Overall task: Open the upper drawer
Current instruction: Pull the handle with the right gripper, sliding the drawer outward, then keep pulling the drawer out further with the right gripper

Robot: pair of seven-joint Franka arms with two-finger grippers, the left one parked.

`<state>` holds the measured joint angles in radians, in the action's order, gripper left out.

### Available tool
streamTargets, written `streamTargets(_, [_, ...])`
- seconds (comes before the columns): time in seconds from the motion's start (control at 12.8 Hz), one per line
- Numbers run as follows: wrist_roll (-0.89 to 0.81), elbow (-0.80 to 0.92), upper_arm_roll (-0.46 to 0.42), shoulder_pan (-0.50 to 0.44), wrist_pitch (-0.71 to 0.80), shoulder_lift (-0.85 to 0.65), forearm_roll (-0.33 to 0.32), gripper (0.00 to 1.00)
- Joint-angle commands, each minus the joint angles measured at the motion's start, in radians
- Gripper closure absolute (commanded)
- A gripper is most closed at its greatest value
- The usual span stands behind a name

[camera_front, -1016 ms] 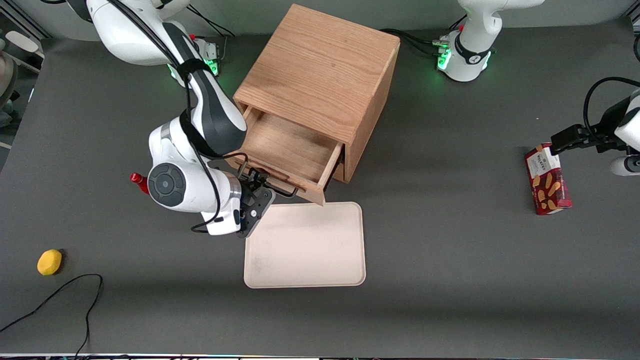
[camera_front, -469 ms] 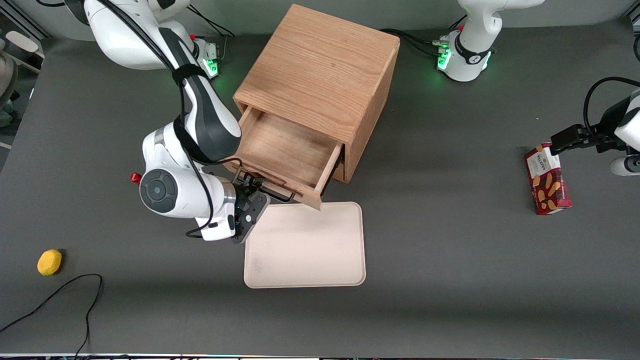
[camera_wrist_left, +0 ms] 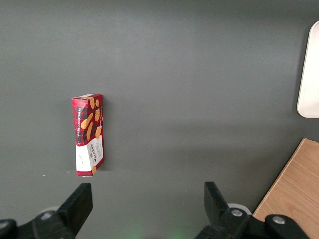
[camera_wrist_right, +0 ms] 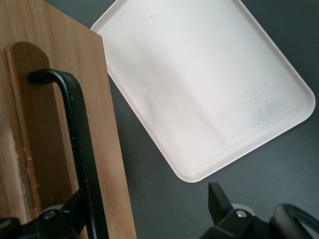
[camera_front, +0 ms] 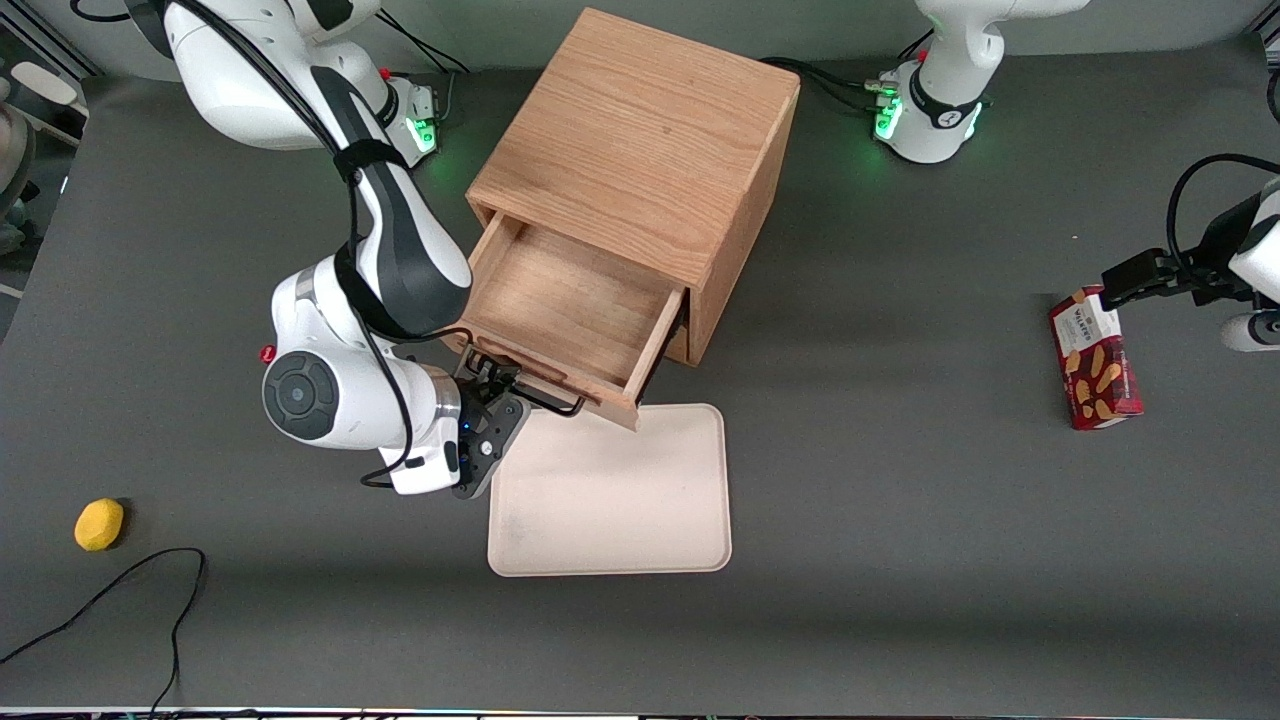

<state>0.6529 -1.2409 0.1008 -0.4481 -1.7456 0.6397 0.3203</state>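
We see our pincer with fingers spread apart around the black handle, hooked there to draw the upper drawer out over the tray.

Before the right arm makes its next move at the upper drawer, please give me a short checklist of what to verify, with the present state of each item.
1. Upper drawer pulled out of the cabinet: ok, its inside shows from above.
2. Gripper at the handle: ok, the black bar passes beside one finger in the right wrist view.
3. Fingers open, bar not clamped: ok, a wide gap shows between them.
4. Drawer inside free of items: ok, only bare wood shows.
5. Tray clear of the drawer front: cannot tell, the front's corner hangs at the tray's rim.
6. Retreat path: ok, the yellow object lies far toward the working arm's end.
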Motion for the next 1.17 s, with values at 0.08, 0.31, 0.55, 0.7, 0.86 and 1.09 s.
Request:
streamTargets(0.08, [0.027, 0.075, -0.007, 0.015, 0.024, 0.041, 0.005, 0.0])
streamTargets(0.31, [0.027, 0.083, -0.007, 0.022, 0.024, 0.043, 0.005, 0.0])
streamTargets(0.55, [0.03, 0.097, -0.007, 0.023, 0.023, 0.054, 0.005, 0.0])
streamTargets(0.7, [0.033, 0.11, -0.007, 0.028, 0.023, 0.063, 0.005, 0.0])
streamTargets(0.86, [0.043, 0.116, -0.007, 0.029, 0.023, 0.064, 0.003, 0.0])
streamTargets(1.09, [0.054, 0.123, -0.007, 0.045, 0.023, 0.066, 0.005, 0.0])
